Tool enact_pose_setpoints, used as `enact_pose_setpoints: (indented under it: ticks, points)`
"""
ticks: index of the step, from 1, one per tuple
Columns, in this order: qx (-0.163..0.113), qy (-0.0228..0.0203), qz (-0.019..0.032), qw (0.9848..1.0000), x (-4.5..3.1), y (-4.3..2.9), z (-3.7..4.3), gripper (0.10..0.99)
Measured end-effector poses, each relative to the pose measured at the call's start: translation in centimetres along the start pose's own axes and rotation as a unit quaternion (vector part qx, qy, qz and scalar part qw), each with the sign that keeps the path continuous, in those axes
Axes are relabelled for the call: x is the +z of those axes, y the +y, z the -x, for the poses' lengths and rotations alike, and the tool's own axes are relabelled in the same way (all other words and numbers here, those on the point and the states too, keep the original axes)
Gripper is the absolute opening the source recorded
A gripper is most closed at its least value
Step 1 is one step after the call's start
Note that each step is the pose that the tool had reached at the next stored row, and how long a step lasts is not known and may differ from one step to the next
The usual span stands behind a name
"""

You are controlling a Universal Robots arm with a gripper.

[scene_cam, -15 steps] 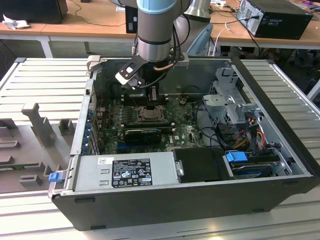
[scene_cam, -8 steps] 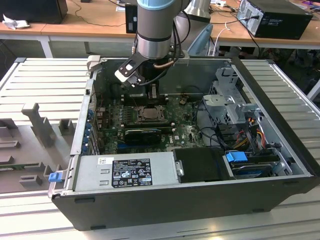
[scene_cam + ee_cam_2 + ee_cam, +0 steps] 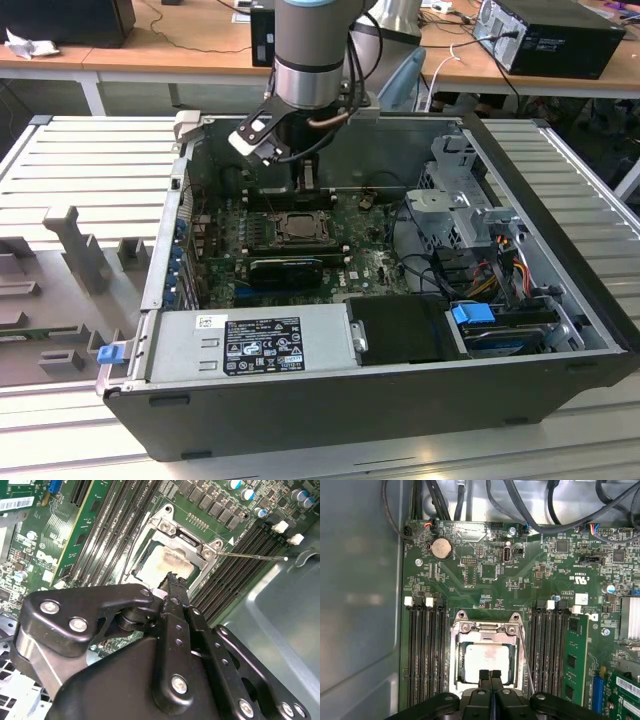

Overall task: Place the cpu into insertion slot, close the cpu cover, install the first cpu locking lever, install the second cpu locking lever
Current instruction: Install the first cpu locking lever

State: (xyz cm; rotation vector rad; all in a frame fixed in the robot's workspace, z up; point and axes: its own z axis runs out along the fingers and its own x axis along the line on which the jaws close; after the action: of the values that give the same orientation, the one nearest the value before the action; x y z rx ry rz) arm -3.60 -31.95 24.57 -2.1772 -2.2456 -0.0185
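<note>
Cpu (image 3: 485, 661) lies flat, face up, edges parallel to memory slots (image 3: 427, 655).

Silvery metal cpu (image 3: 487, 661) smeared dull, shiny metal cpu cover (image 3: 487, 628), matt black jaws, glossy green motherboard (image 3: 485, 587)

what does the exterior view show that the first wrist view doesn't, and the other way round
The exterior view adds the whole open computer case, the grey power supply along its near side, the arm reaching down into it, and the desks behind. The first wrist view adds the coin battery, a green memory module, and the gripper with its fingertips shut together beside the cpu. Shared: the green motherboard and the cpu cover framing the cpu.
</note>
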Motion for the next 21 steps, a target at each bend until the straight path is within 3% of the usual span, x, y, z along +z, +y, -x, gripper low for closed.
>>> enact_pose_setpoints:
  ticks: [2,4,7,10,11,12,15,20,21]
  points:
    - [0.0,-0.0006,0.0001,1.0,-0.38,0.0,-0.01,0.106]
    - [-0.03,-0.0024,-0.0007,0.9995,-0.38,0.0,-0.01,0.106]
    - [-0.067,-0.0027,-0.0013,0.9977,-0.34,0.0,-0.01,0.106]
    - [-0.106,-0.0039,-0.002,0.9944,-0.3,0.0,-0.01,0.106]
    - [-0.121,-0.004,-0.0022,0.9927,-0.29,0.0,0.0,0.106]
    - [-0.143,-0.0041,-0.0025,0.9897,-0.28,0.0,-0.01,0.106]
    - [-0.183,-0.0048,-0.0032,0.9831,-0.26,0.0,0.0,0.106]
    - [-0.217,-0.0049,-0.0037,0.9761,-0.25,0.0,0.0,0.106]
    - [-0.226,-0.0049,-0.0038,0.974,-0.24,0.0,-0.01,0.106]
